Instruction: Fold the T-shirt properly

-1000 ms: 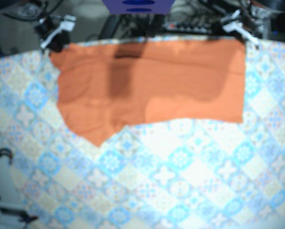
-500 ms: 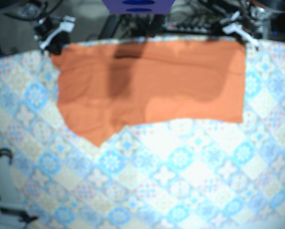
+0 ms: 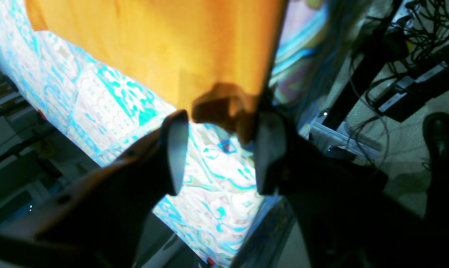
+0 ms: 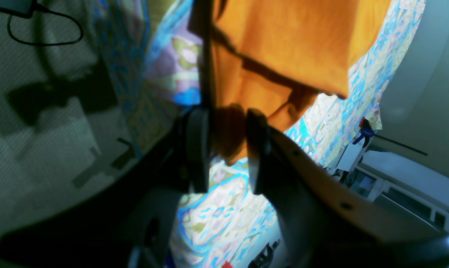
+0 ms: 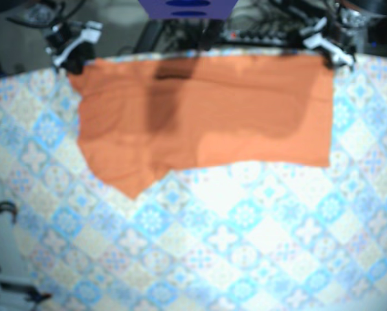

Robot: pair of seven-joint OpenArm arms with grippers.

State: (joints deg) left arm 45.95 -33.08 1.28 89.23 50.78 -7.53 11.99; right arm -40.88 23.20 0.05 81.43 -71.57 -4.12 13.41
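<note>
My right gripper (image 4: 227, 115) is partly open around a T-shirt (image 5: 206, 116) corner; my left gripper (image 3: 222, 123) is gaping around another. Soft and floppy, I think, so corners suit.

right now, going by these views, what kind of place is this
Probably a robotics lab or workshop: an orange fabric T-shirt spread on a table with a blue patterned tile-print cloth, tangled black cables and a dark equipment box on the floor beside it.
</note>
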